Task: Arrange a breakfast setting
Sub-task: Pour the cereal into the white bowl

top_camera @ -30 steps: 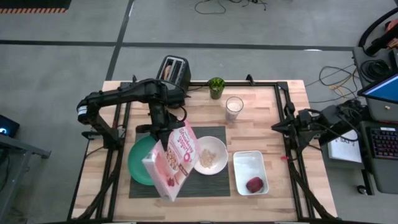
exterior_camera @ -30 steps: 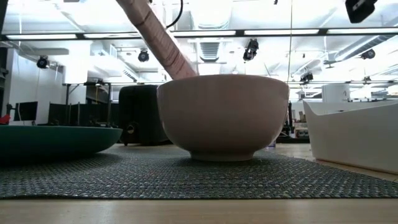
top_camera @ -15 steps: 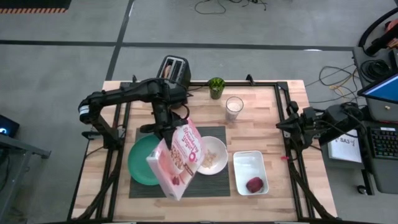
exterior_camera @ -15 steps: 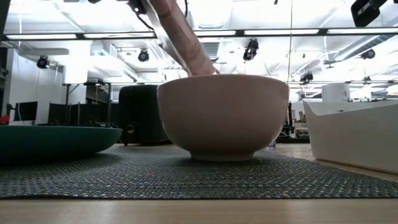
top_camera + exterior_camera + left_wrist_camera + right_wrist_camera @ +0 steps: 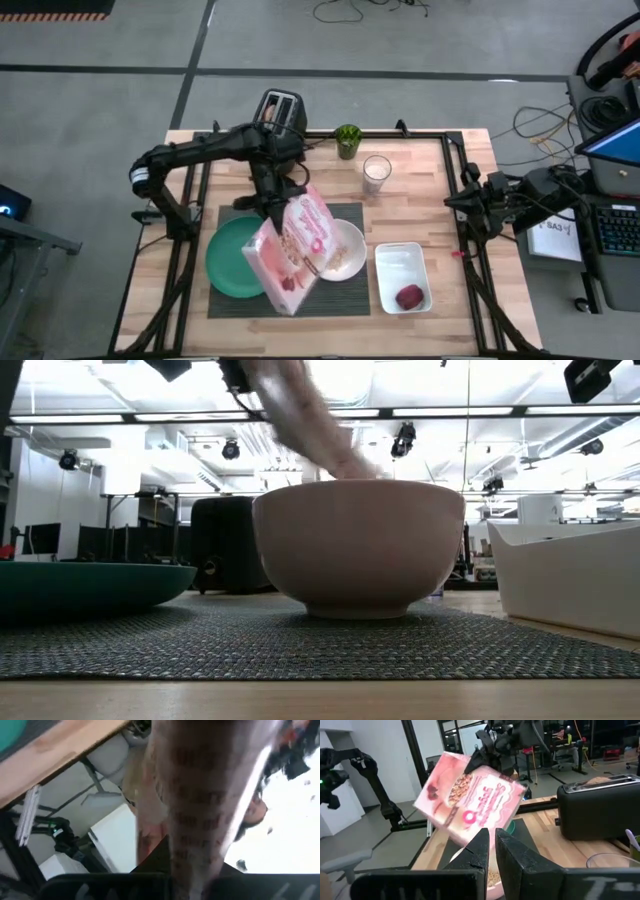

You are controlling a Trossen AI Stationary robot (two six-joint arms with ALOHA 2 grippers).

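My left gripper (image 5: 273,206) is shut on the pink cereal box (image 5: 293,250), which hangs tilted over the dark ribbed placemat (image 5: 340,300), between the round green plate (image 5: 228,262) and the white bowl (image 5: 343,250). The bowl holds cereal. In the low view the box's lower end (image 5: 340,460) reaches the bowl's rim (image 5: 360,484). The white rectangular dish (image 5: 403,272) stands right of the mat. The milk glass (image 5: 376,172) and the black toaster (image 5: 280,112) stand farther back. My right gripper (image 5: 493,851) is shut and empty at the table's right edge. My left gripper pinches the cereal box at its upper, far end (image 5: 479,765) between its two fingers, coming from above and from the far side. The box is lifted clear of the table and slants, with its lower end over the bowl.
A red thing (image 5: 409,296) lies in the white dish. A small green pot with a plant (image 5: 347,140) stands at the far edge beside the toaster. Bare wood lies between the glass and my right arm (image 5: 500,200).
My left gripper has gone a little toward the table's right edge and the bowl with the cereal box. The box slants about as before, and its lower end has gone right along the bowl's rim.
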